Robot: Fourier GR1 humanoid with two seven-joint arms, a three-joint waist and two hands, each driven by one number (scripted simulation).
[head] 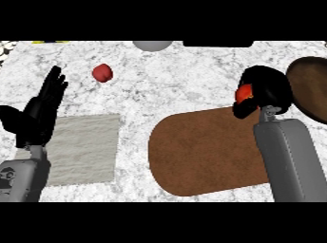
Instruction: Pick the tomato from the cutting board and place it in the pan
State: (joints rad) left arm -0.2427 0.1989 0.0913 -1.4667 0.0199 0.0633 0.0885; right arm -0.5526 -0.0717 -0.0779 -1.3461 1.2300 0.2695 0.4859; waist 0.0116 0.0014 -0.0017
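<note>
My right hand (264,90) is curled round the red tomato (245,92), of which only a small part shows between the fingers. The hand hovers over the far right corner of the brown cutting board (201,152), just left of the dark brown pan (321,88) at the right edge. My left hand (36,114) rests open at the left, fingers pointing up, holding nothing.
A second red item (102,72) lies on the marble counter at the back left. A grey mat (82,149) lies beside my left forearm. A grey round object (152,45) and a black shape (217,43) sit at the far edge.
</note>
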